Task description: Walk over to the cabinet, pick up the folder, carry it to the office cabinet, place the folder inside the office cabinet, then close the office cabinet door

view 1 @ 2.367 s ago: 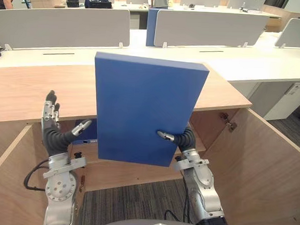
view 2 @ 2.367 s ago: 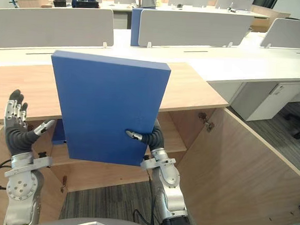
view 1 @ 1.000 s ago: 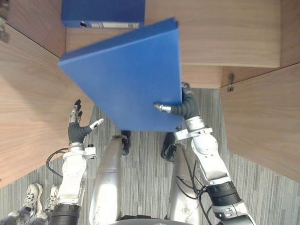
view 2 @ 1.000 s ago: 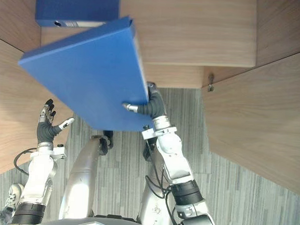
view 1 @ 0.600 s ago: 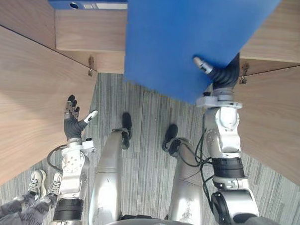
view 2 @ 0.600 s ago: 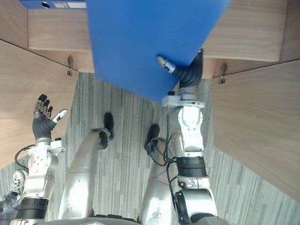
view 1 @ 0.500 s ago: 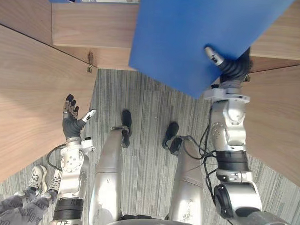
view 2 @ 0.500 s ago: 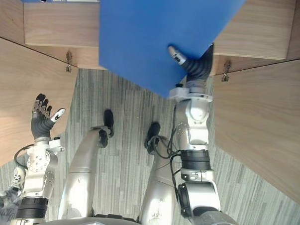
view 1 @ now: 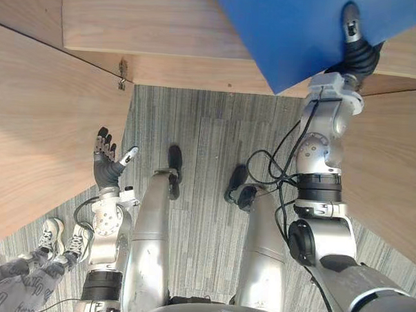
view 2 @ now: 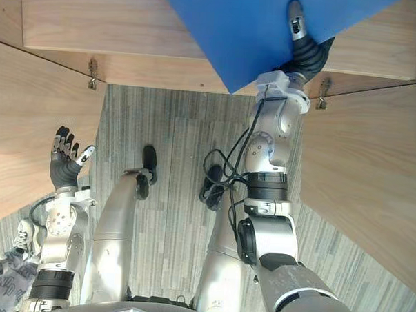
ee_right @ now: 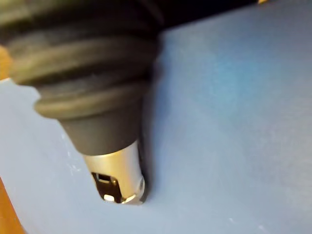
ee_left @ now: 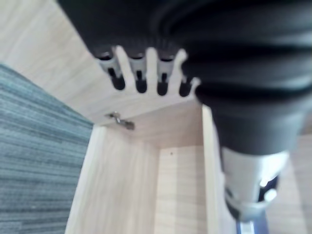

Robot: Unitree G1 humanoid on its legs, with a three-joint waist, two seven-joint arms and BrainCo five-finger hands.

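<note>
Right hand (view 1: 359,57) at top right has the folder (view 1: 296,28) clamped, thumb on its blue face, by the cabinet (view 1: 151,29). Left hand (view 1: 108,169) is at mid-left, fingers (view 1: 102,146) spread apart.

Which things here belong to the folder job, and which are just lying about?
Job in hand:
folder, pinched by the right hand
cabinet, its doors open
left hand, open and idle

Just there:
a person's shoes near the left arm
carpet
</note>
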